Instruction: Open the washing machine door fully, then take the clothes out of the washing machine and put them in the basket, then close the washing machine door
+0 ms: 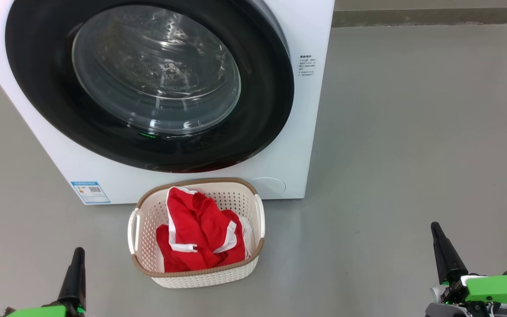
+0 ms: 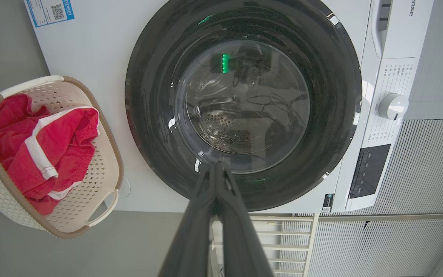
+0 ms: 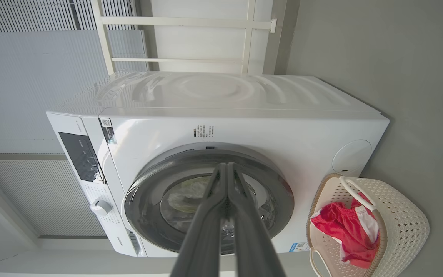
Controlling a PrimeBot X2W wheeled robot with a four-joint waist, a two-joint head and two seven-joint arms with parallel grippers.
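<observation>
The white washing machine (image 1: 24, 110) fills the upper left of the head view, and its black-rimmed glass door (image 1: 148, 83) sits closed against the front. On the floor just before it stands the cream basket (image 1: 200, 275), holding the red clothes (image 1: 200, 233) with white trim. My left gripper (image 1: 77, 253) is low at the bottom left, shut and empty, well short of the basket. Far off at the bottom right, my right gripper (image 1: 435, 226) is likewise shut and empty. Both wrist views show fingers pressed together, left gripper (image 2: 215, 165) and right gripper (image 3: 226, 166), aimed at the door (image 2: 244, 104).
Grey floor (image 1: 412, 154) spreads wide to the right of the machine. A wall base (image 1: 434, 17) runs along the back. White railings (image 3: 183, 23) and ribbed wall panels stand behind the machine. The control panel with its dial (image 2: 392, 105) is on the machine's top front.
</observation>
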